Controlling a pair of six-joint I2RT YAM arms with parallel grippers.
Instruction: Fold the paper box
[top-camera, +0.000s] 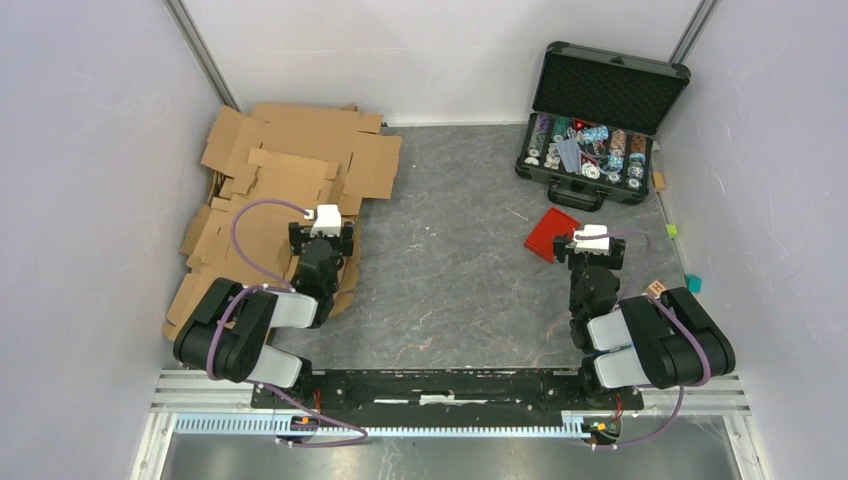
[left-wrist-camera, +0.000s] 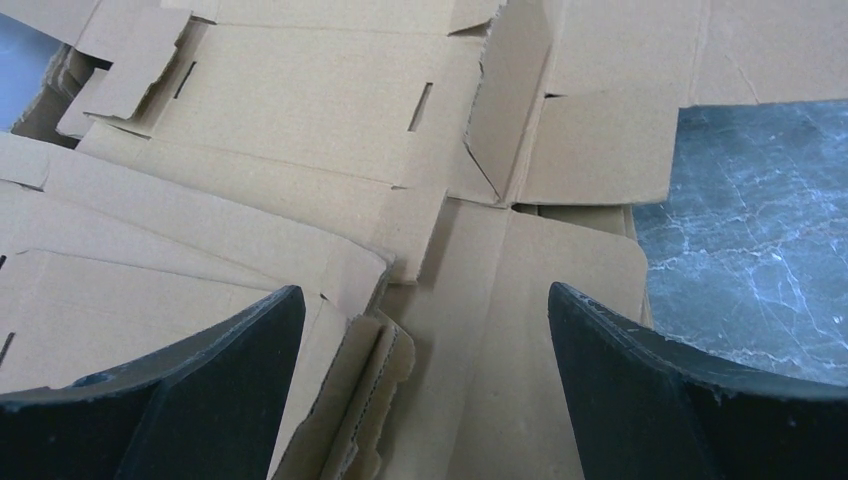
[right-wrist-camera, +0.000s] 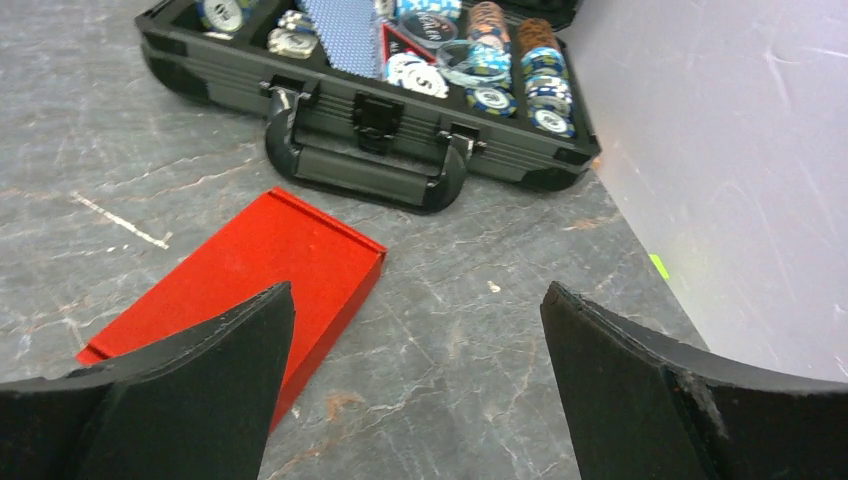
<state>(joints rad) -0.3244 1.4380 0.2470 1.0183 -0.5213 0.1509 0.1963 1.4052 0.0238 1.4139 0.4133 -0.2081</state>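
The paper box (top-camera: 551, 233) is a small shallow red square box lying on the grey table just below the black case. In the right wrist view it (right-wrist-camera: 262, 268) lies to the left, partly behind my left finger. My right gripper (top-camera: 592, 240) is open and empty, just right of the box; its jaws (right-wrist-camera: 415, 330) stand wide apart over bare table. My left gripper (top-camera: 322, 222) is open and empty above the brown cardboard pile; its jaws (left-wrist-camera: 425, 330) stand wide apart over the sheets.
A pile of brown corrugated cardboard sheets (top-camera: 285, 175) covers the left side of the table, also in the left wrist view (left-wrist-camera: 300, 130). An open black case of poker chips (top-camera: 590, 150) stands at the back right (right-wrist-camera: 370, 90). Small blocks (top-camera: 692, 284) lie by the right wall.
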